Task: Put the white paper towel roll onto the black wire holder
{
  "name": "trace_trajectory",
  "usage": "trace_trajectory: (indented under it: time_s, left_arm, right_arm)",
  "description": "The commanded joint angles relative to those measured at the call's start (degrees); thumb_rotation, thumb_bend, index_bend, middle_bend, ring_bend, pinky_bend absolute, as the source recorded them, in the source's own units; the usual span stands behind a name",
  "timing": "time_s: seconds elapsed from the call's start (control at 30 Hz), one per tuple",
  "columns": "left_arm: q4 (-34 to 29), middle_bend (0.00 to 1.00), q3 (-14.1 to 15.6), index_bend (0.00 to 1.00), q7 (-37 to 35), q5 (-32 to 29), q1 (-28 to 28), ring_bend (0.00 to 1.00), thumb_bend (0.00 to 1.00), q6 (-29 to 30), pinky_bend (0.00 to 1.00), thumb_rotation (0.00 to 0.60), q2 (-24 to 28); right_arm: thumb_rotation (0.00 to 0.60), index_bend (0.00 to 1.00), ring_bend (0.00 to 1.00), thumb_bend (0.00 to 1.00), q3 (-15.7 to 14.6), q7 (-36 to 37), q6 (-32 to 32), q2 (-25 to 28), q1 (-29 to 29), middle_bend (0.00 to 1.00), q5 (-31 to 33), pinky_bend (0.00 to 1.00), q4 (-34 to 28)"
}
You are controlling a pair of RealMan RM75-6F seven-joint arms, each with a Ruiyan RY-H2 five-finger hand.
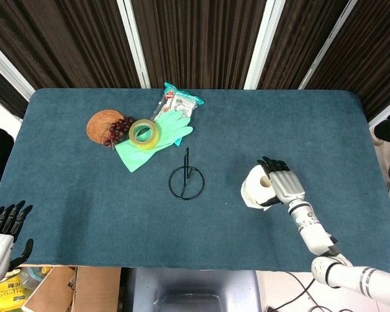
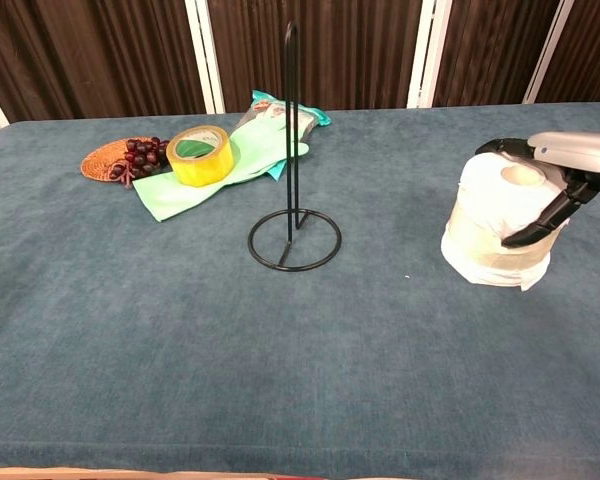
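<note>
Right hand (image 1: 281,182) grips paper towel roll (image 2: 495,232); left hand (image 1: 1,235) open, head view only.

My head view looks steeply down from high over the whole table (image 1: 84,195). My chest view faces forward, low and close. Both share the holder (image 1: 186,181) left of my right hand (image 1: 283,185).
</note>
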Motion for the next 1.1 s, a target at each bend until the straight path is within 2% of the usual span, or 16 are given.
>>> trace_trajectory:
  time_s: [0.03,0.07,0.13,0.23,0.33,0.37,0.47,0.73,0.83,0.93,1.1]
  left_arm:
    - [0.0,0.0,0.2,0.0,-0.1,0.3,0.1,0.0,0.5,0.1,0.05,0.6,0.1]
    - [0.1,0.0,0.2,0.0,-0.2,0.4,0.2,0.0,0.5,0.1,0.05,0.6,0.0]
    - [0.2,0.0,0.4,0.0,-0.3,0.6,0.3,0.0,0.5,0.4,0.05,0.6,0.1]
    - [0.2,0.0,0.5,0.0,-0.4,0.7,0.4,0.0,0.5,0.5,0.05,0.6,0.2]
    - [0.3,0.0,0.5,0.0,-0.4,0.9,0.4,0.0,0.5,0.5,0.05,0.6,0.2]
    - [0.3,0.0,0.6,0.0,-0.4,1.0,0.5,0.0,0.5,0.5,0.05,0.6,0.2]
    - [0.4,0.0,0.9,0.0,-0.5,1.4,0.7,0.0,0.5,0.8,0.05,0.6,0.2]
    - [1.1,0.0,0.9,0.0,-0.4,1.6,0.6,0.0,0.5,0.6,0.05,0.6,-0.2]
    - [0.7,0.0,0.4,0.0,0.1,1.0,-0.1,0.0,0.5,-0.5,0.05,0.6,-0.4]
    - [0.7,0.0,0.3,0.0,0.0,0.8,-0.3,0.0,0.5,-0.8,0.05,0.6,-0.4]
    - [0.8,0.0,0.1,0.0,-0.1,0.4,-0.7,0.0,0.5,-1.4,0.05,0.6,-0.5]
  right_arm:
    - [0.6,0.56,0.39,0.1,-0.6,-0.2,0.8,0.0,0.1,0.44,0.4,0.39,0.0]
    - [0.6,0.65,0.48,0.1,-0.7,-0.2,1.7,-0.2,-0.1,0.52,0.2,0.47,0.2]
    - [0.6,0.77,0.59,0.1,-0.7,0.2,3.1,-0.7,-0.4,0.62,-0.4,0.54,0.5]
    - [0.6,0.84,0.65,0.11,-0.7,1.2,4.5,-0.8,-0.7,0.68,-1.3,0.56,0.4]
    - [0.6,0.86,0.67,0.11,-0.3,2.3,5.7,-0.7,-1.1,0.69,-2.1,0.58,0.1]
    - [0.6,0.86,0.67,0.11,1.1,5.2,8.6,-0.1,-1.8,0.69,-4.3,0.58,-1.8]
    - [0.6,0.86,0.67,0.11,1.8,9.4,11.4,3.1,-3.1,0.69,-9.0,0.59,-6.5]
    - [0.6,0.86,0.67,0.11,7.8,13.1,13.0,13.0,-2.4,0.7,-9.7,0.59,-22.3]
    - [0.6,0.86,0.67,0.11,11.1,13.7,13.7,17.1,-1.9,0.69,-8.0,0.59,-29.8]
    - [0.6,0.86,0.67,0.11,13.9,13.0,14.3,19.4,-0.5,0.69,-5.6,0.59,-34.3]
    - [0.6,0.86,0.67,0.12,17.5,6.7,15.8,18.8,5.2,0.69,2.3,0.59,-38.1]
